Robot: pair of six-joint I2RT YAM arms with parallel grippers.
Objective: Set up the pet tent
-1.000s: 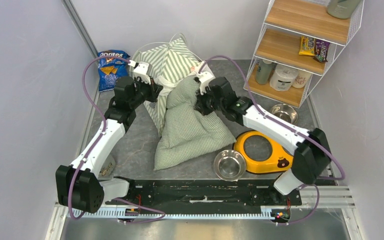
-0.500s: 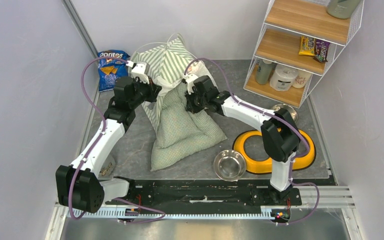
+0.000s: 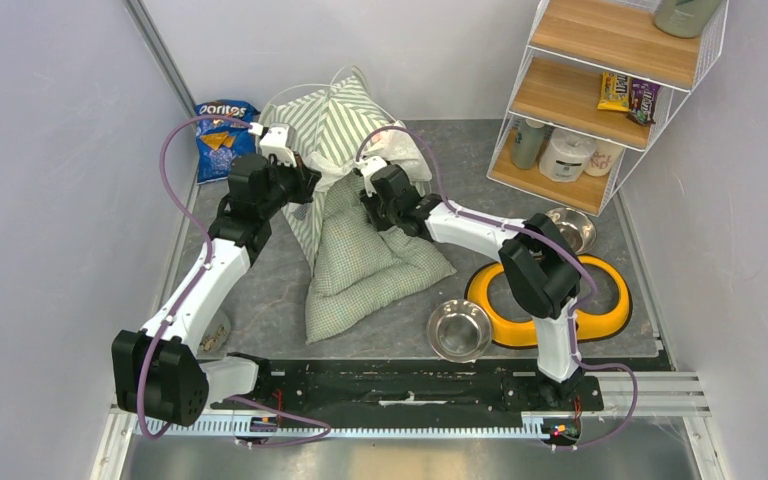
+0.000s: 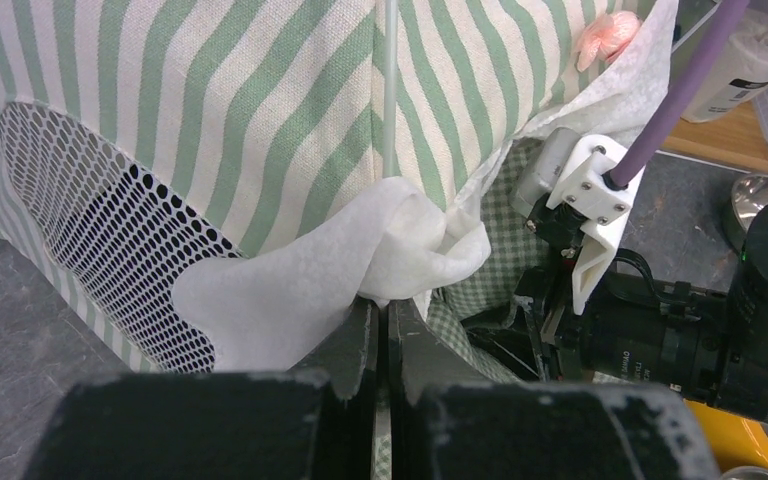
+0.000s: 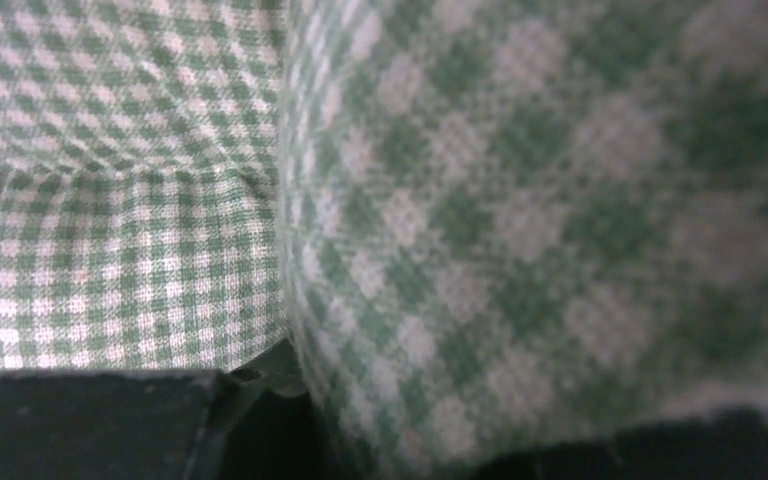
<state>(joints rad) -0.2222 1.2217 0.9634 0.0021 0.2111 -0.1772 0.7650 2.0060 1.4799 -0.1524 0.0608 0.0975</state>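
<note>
The pet tent, green-and-white striped with a white mesh panel, stands at the back of the table. My left gripper is shut on a white fabric flap at the tent's front edge, beside a thin pole. A green checked cushion leans out of the tent's opening. My right gripper is pressed into the cushion's upper end. In the right wrist view the cushion bulges between the parted jaws of the right gripper; I cannot tell whether they still hold it.
A Doritos bag lies at the back left. A yellow double-bowl holder and a steel bowl sit at the front right, another bowl behind them. A wire shelf with snacks stands at the back right.
My right arm has swung left and back, carrying the cushion's top toward the tent opening, and its jaws have parted a little. The left gripper has stayed shut on the flap.
</note>
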